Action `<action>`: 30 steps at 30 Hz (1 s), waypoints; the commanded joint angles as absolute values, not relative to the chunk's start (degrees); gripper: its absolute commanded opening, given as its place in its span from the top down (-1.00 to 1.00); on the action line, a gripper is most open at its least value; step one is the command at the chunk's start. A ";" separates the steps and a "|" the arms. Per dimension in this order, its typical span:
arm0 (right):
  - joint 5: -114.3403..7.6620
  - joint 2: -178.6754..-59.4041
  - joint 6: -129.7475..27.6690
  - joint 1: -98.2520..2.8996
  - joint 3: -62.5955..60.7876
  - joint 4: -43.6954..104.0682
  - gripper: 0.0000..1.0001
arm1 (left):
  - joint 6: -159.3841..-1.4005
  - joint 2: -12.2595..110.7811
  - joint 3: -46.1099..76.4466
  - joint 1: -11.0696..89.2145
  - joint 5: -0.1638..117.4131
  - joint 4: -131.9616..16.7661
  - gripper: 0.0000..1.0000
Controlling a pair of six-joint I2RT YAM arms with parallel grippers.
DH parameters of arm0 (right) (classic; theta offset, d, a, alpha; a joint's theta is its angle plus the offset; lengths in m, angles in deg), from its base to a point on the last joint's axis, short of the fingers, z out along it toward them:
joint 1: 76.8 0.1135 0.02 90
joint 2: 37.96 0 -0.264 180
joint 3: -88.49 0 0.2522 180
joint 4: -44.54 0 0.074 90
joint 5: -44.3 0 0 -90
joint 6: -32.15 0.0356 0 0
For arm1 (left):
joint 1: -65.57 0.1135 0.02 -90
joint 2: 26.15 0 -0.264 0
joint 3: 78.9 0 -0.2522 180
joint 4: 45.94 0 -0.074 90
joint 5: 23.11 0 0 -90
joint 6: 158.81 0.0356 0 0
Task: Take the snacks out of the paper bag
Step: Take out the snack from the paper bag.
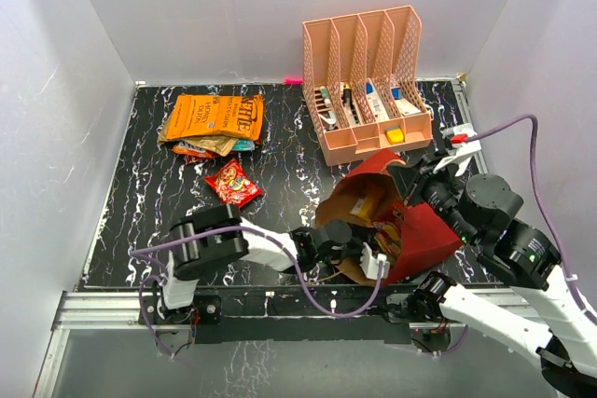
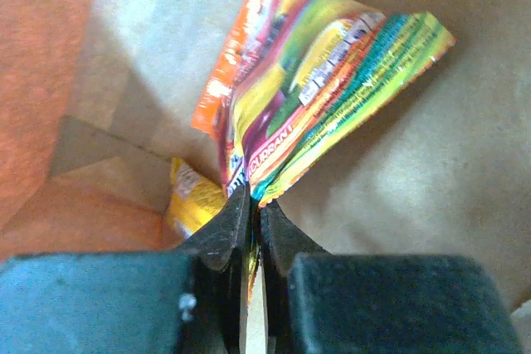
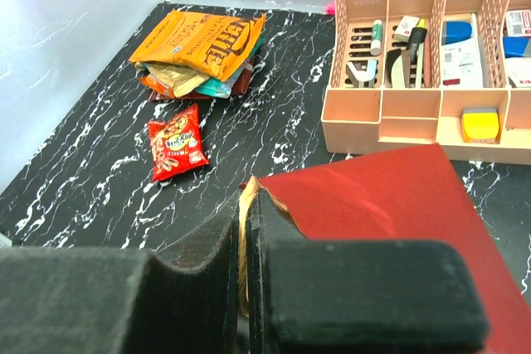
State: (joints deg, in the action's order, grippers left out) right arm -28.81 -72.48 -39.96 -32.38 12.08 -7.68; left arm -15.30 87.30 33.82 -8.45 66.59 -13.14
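Lying tilted at the near right of the table (image 1: 280, 151), the paper bag (image 1: 429, 230) faces left, with the left gripper (image 1: 359, 251) in its mouth. Other snacks (image 1: 213, 123) lie far left. Left wrist: its jaws pinch a colourful packet (image 2: 332, 89) inside. Right wrist: the right gripper (image 3: 246, 205) clamps the bag's rim.

Tipped on its side at the near right of the surface (image 1: 149, 221): dark red paper bag (image 1: 424, 230), kraft-brown mouth facing left, rim edge pinched in the right fingers (image 3: 207, 263). Inside, gripped at one corner by the left fingers (image 2: 224, 234): crinkly multicolored packet (image 2: 323, 80); beside it, gold packet (image 2: 195, 201). Far left, out on the surface: stack of packets (image 1: 213, 123), orange on top. Just nearer, alone and flat: red packet (image 1: 233, 182).
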 commanded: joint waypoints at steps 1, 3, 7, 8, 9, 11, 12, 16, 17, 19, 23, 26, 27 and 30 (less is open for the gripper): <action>-26.28 -73.82 -42.29 -32.30 8.44 -0.26 0.85 | -20.90 75.80 37.31 -8.15 66.20 -11.84 1.00; -24.70 -74.35 -42.68 -32.31 7.93 0.62 0.85 | -25.32 71.85 40.08 -8.14 67.14 -11.51 1.00; -22.62 -74.59 -43.91 -32.33 7.49 1.54 0.85 | -36.95 61.15 46.06 -8.11 69.63 -11.72 1.00; -22.46 -74.36 -44.20 -32.33 7.60 1.51 0.85 | -40.43 58.62 47.10 -8.13 70.88 -12.33 1.00; -22.27 -73.88 -44.27 -32.31 8.01 1.41 0.85 | -44.57 55.84 47.42 -8.13 71.82 -15.14 1.00; -21.78 -72.40 -44.29 -32.31 9.33 1.32 0.85 | -52.64 50.62 46.40 -8.09 73.22 -22.97 1.00; -21.46 -71.54 -44.13 -32.33 10.13 1.27 0.85 | -56.72 48.12 45.67 -8.10 74.44 -27.04 1.00; -20.86 -67.80 -43.25 -32.31 13.33 1.17 0.85 | -69.45 40.90 42.45 -8.07 78.89 -43.11 1.00; -20.75 -67.03 -43.04 -32.32 13.87 1.04 0.85 | -71.68 39.46 41.47 -8.01 80.09 -46.85 1.00; -20.65 -65.71 -42.83 -32.29 14.78 0.69 0.85 | -75.61 37.09 39.51 -8.01 82.40 -54.19 1.00; -19.95 -63.99 -42.83 -32.32 15.55 -0.29 0.85 | -81.99 33.87 33.81 -7.95 84.90 -66.45 1.00; -19.39 -63.20 -43.11 -32.33 15.77 -0.59 0.85 | -86.06 33.51 27.30 -7.78 86.26 -73.77 1.00; -19.28 -62.99 -43.11 -32.31 15.97 -0.59 0.85 | -87.18 33.90 25.27 -7.71 87.18 -75.81 1.00; -19.45 -62.59 -43.14 -32.32 16.31 -0.60 0.85 | -90.41 36.84 17.05 -6.24 89.95 -84.81 1.00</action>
State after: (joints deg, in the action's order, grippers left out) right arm -20.66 -63.67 -42.96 -32.40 16.27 -3.50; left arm -82.68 36.18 27.55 -7.86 85.02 -72.80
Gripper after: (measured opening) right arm 0.077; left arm 0.009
